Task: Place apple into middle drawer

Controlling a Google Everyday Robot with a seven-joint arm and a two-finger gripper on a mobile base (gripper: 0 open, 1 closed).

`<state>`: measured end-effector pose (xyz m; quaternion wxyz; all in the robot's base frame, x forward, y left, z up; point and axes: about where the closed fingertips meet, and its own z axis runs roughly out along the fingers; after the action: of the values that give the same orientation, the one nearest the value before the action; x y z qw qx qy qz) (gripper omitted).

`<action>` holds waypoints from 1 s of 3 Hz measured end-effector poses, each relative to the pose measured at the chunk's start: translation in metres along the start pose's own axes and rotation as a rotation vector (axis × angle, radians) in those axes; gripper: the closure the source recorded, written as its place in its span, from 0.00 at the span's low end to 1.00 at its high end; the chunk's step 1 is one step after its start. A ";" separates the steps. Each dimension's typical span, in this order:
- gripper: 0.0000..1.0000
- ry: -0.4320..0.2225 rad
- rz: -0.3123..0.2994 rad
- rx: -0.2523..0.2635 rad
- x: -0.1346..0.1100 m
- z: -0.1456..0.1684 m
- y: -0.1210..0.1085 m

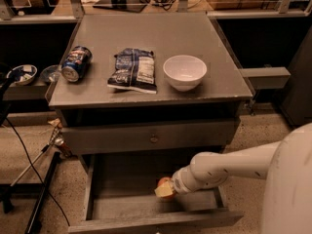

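The middle drawer [122, 182] is pulled open low at the front of the grey cabinet, and its flat floor is bare. My gripper [165, 190] reaches into it from the right on the white arm. It is shut on the small red-orange apple [163, 183] and holds it just above the drawer floor, right of centre. The fingers partly hide the apple.
A closed drawer front with a round knob [153, 139] sits above the open one. On the cabinet top [146, 33] are a white bowl [185, 71], a crisp bag [133, 69] and a blue can [76, 63] lying on its side. Cables and a stand leg [41, 199] are on the floor at left.
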<state>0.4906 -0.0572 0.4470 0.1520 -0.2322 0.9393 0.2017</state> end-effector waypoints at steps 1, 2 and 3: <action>1.00 0.011 0.058 0.005 0.008 0.021 -0.025; 1.00 0.012 0.059 0.004 0.009 0.022 -0.026; 1.00 -0.044 0.029 -0.068 -0.002 0.027 0.004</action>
<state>0.4954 -0.0413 0.4256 0.1615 -0.2192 0.9316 0.2408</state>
